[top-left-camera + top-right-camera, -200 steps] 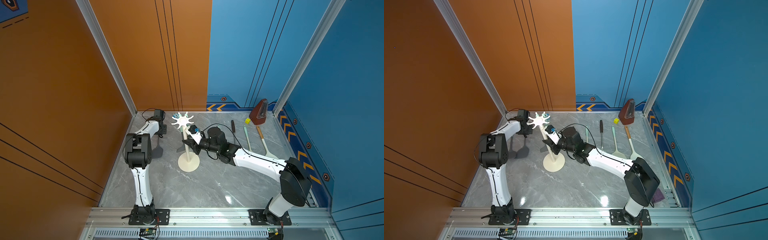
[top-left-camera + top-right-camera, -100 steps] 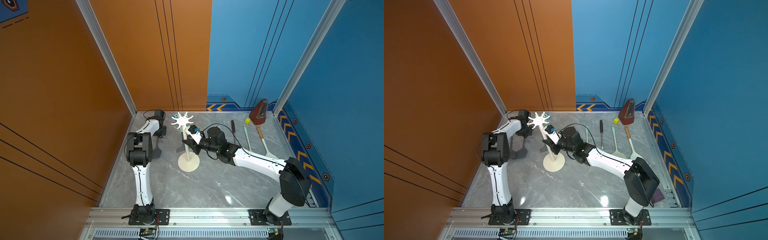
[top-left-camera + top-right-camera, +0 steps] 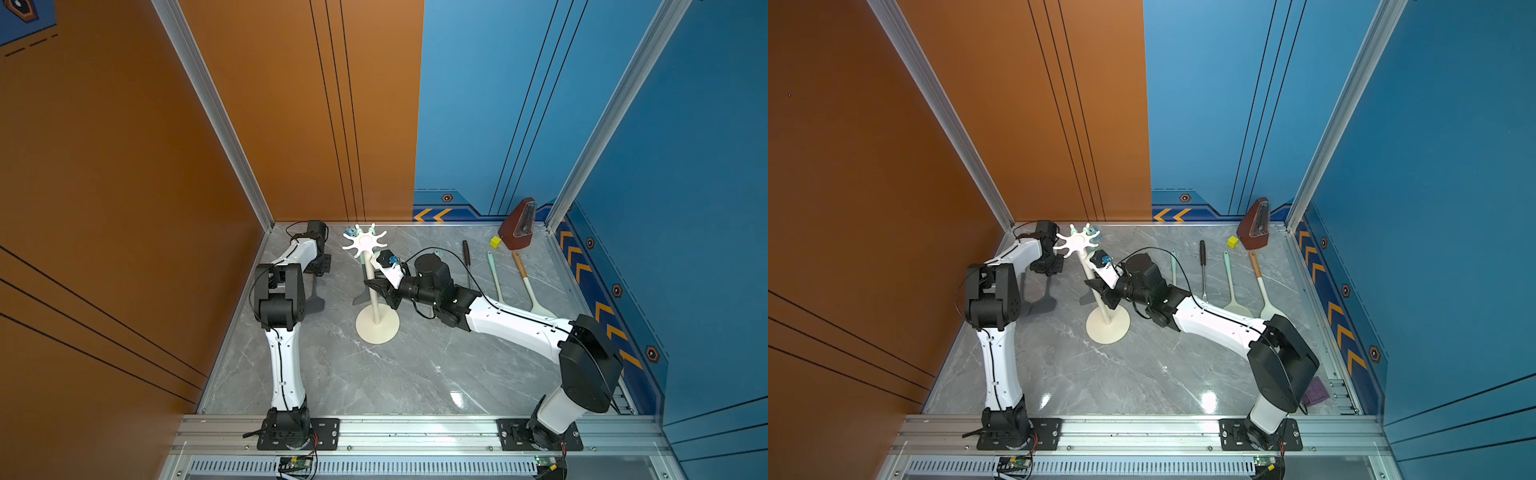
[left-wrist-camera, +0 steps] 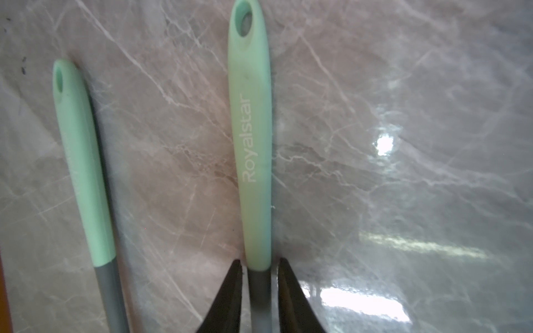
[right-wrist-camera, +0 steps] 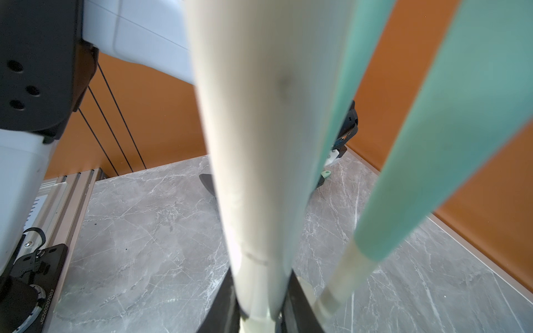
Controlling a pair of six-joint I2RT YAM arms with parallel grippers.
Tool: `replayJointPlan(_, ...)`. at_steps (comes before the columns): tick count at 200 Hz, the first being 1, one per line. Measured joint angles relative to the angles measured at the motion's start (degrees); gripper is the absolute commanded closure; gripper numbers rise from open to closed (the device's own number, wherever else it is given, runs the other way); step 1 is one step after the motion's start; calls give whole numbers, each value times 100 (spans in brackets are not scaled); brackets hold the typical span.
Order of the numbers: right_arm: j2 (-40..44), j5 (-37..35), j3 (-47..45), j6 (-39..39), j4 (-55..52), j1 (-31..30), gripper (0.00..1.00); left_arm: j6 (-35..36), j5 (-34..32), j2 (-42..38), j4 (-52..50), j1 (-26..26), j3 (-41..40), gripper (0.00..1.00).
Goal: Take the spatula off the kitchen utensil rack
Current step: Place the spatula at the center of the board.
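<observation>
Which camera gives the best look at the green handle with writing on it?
The left wrist view: the handle fills the frame, lettering and hanging hole sharp. In both top views the left arm hides it. The right wrist view shows other mint handles up close, and only a tiny mint tip that is perhaps its end.

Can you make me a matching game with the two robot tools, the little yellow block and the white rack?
Things: 1 right tool; 2 left tool; 3 yellow block; 4 rack.
Matches: a cream-white; b next to the brown metronome; c straddling the Royalstar spatula; d clamped on the pole.
Pairs: 1-d, 2-c, 3-b, 4-a.
</observation>
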State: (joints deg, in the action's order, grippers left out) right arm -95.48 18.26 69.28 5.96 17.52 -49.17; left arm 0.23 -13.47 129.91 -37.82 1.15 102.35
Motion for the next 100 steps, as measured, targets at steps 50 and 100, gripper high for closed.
replayJointPlan(50,0,-2,0,2,-2,0,100,-68,140,-94,-42,4,-28,67)
replayJointPlan(100,2,0,0,2,-7,0,100,-358,780,-1644,299,17,-973,59)
